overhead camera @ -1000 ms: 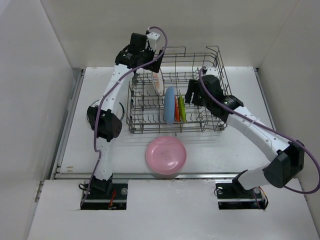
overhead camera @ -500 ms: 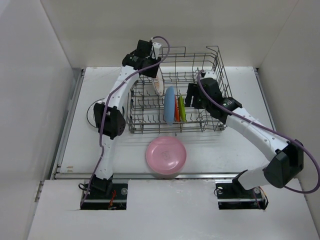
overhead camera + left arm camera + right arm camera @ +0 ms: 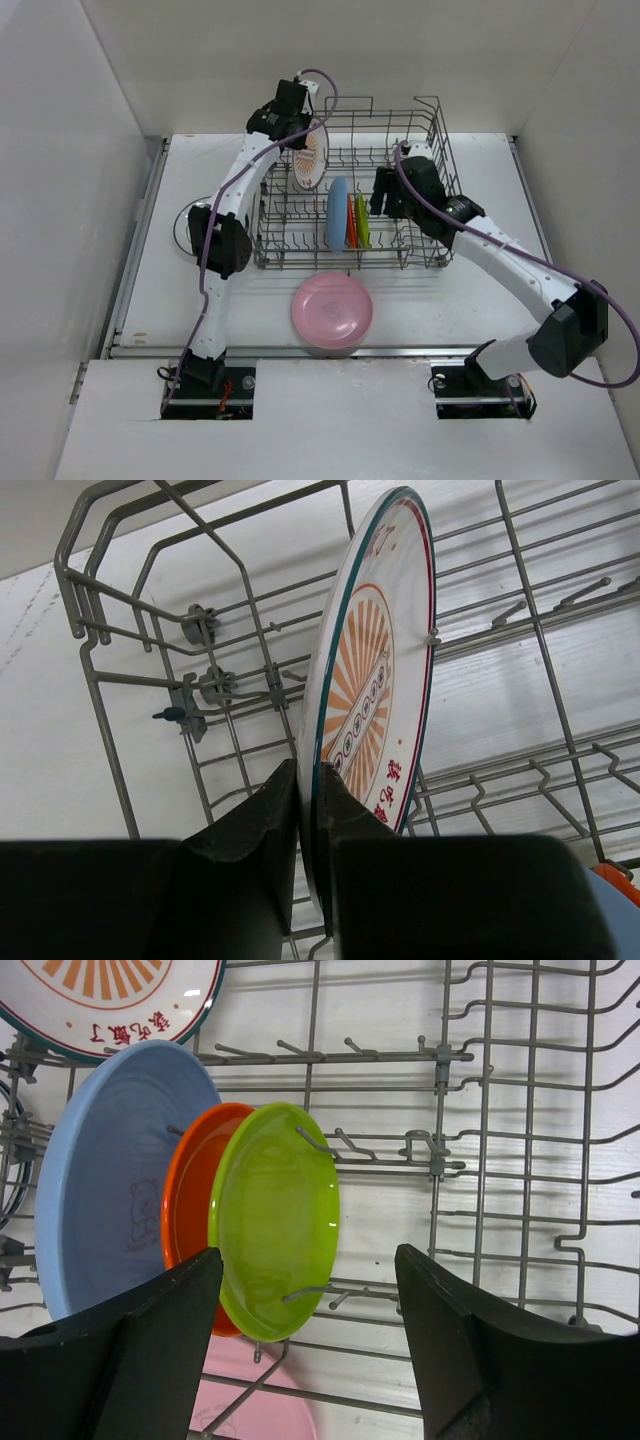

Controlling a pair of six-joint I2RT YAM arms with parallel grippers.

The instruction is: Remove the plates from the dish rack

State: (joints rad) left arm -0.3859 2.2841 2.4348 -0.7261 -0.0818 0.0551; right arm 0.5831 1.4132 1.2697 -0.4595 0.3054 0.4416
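Left hand (image 3: 305, 772) pinches the upright sunburst plate (image 3: 372, 660); right hand (image 3: 308, 1260) hangs open over the lime plate (image 3: 275, 1210).

dish rack (image 3: 486, 1080): grey metal wire, smooth, dull sheen
sunburst plate (image 3: 375, 690): white, glossy glazed look, printed orange pattern
lime green plate (image 3: 280, 1220): smooth, glossy, bright highlights
orange plate (image 3: 190, 1210): smooth, glossy
blue plate (image 3: 105, 1160): smooth, softer satin sheen
pink plate (image 3: 332, 310): smooth, faint sheen
table (image 3: 170, 290): white, matt, flat
right gripper (image 3: 307, 1260): fingers (image 3: 470, 1350) black, matt, plastic-looking
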